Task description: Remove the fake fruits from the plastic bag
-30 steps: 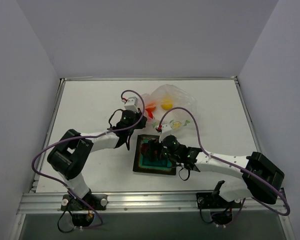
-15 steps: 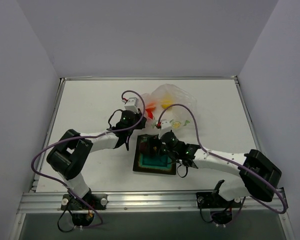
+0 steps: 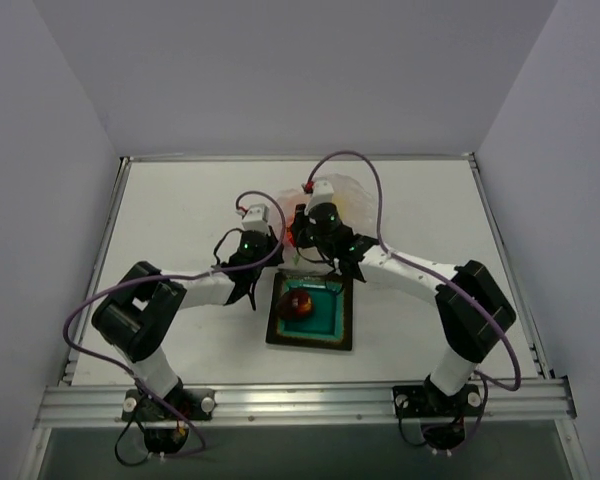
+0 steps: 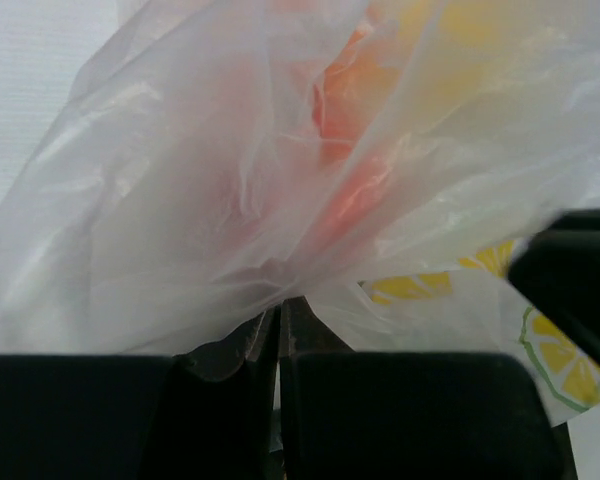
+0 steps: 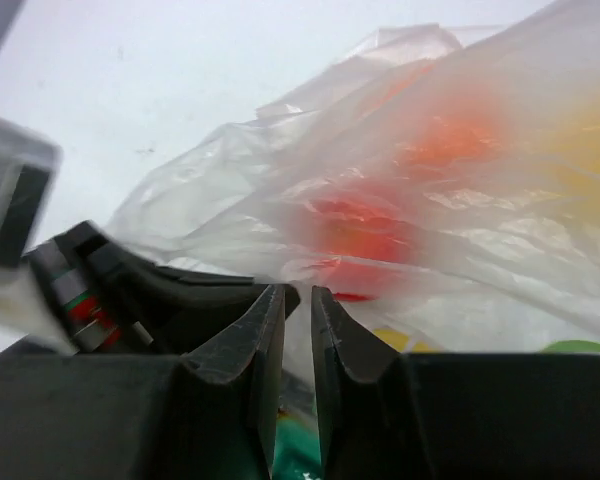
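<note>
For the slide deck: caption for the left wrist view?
Left gripper pinching the plastic bag, fake fruits blurred inside.

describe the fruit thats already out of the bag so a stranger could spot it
Find the square teal plate with a dark rim, mid-table between the two arms. On it sits one glossy dark red fruit. It alone lies bare; the others are only orange, red and yellow blurs inside the clear plastic bag behind.
</note>
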Robot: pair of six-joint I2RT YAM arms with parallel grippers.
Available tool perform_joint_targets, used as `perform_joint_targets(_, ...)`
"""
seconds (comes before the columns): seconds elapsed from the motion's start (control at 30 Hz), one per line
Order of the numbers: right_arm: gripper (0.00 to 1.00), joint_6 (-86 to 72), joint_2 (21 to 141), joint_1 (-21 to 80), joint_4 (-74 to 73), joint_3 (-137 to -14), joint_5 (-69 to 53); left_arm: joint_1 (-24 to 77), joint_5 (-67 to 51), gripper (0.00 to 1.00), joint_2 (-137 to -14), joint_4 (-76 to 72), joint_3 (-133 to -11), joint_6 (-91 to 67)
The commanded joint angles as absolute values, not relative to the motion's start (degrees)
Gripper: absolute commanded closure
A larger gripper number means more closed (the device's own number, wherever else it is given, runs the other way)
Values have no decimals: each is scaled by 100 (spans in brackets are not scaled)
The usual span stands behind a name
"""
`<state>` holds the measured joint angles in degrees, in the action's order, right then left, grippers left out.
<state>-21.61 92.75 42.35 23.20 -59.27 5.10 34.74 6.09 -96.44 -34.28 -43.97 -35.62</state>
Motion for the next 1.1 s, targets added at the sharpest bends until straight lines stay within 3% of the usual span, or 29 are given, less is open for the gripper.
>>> perform_joint_targets(0.0, 87, -2048, 9921, 4201, 2417, -6362, 896, 3428, 975, 98, -9475, -3673, -4386, -3709)
perform_joint_targets(0.2, 80, -2197, 10643, 4149, 2461, -6811, 1327, 3428, 1169, 98, -9448, -3735, -4272, -3788)
perform_joint_targets(0.27, 73, -2267, 10714, 4148, 2504, -6803, 1467, 3428, 1230, 98, -9404, -3709, -4263, -3788)
perform_joint_targets(0.3, 69, -2294, 10731, 4148, 2531, -6803, 1485, 3428, 1239, 98, -9396, -3692, -4254, -3788)
perform_joint_targets(0.43, 35, -2294, 10836, 4148, 2531, -6847, 1564, 3436, 1195, 97, -9492, -3621, -4315, -3797)
perform_joint_targets(0.57, 17, -2268, 11012, 4105, 2505, -6943, 1495, 3428, 1292, 98, -9492, -3542, -4316, -3858)
perform_joint_targets(0.67, 13, -2276, 11232, 4052, 2479, -7110, 1398, 3428, 1450, 98, -9413, -3507, -4254, -3902)
perform_joint_targets(1.07, 16, -2435, 11803, 3850, 2908, -7515, 1117, 3428, 1705, 98, -9457, -3419, -4175, -4184)
